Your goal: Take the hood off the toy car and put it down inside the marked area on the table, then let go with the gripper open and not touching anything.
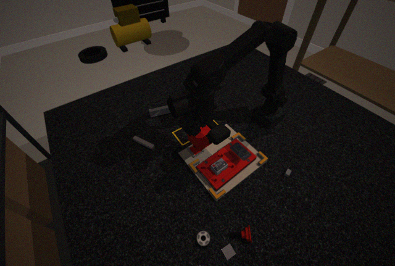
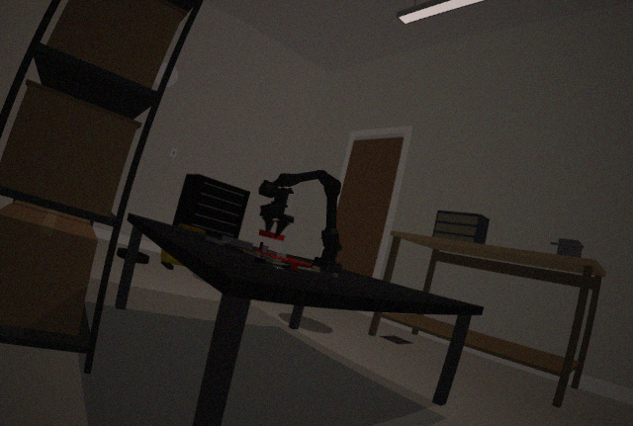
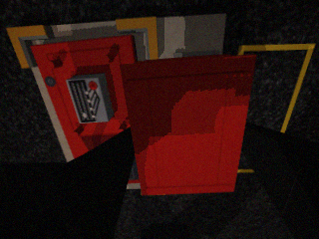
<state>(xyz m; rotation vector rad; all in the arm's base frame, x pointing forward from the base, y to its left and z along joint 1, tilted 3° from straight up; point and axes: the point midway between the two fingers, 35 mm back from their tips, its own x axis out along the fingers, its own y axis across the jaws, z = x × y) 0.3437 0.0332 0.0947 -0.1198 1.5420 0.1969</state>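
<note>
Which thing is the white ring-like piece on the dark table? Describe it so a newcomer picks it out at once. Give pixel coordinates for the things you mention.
On the dark tabletop (image 1: pixel 127 218), look past the red toy car (image 1: pixel 234 167) toward the top view's lower edge. There lies a small round white piece (image 1: pixel 199 238) with a dark central hole; its neighbours are a red stepped cone (image 1: pixel 246 234) and a flat pale square (image 1: pixel 228 251).
</note>
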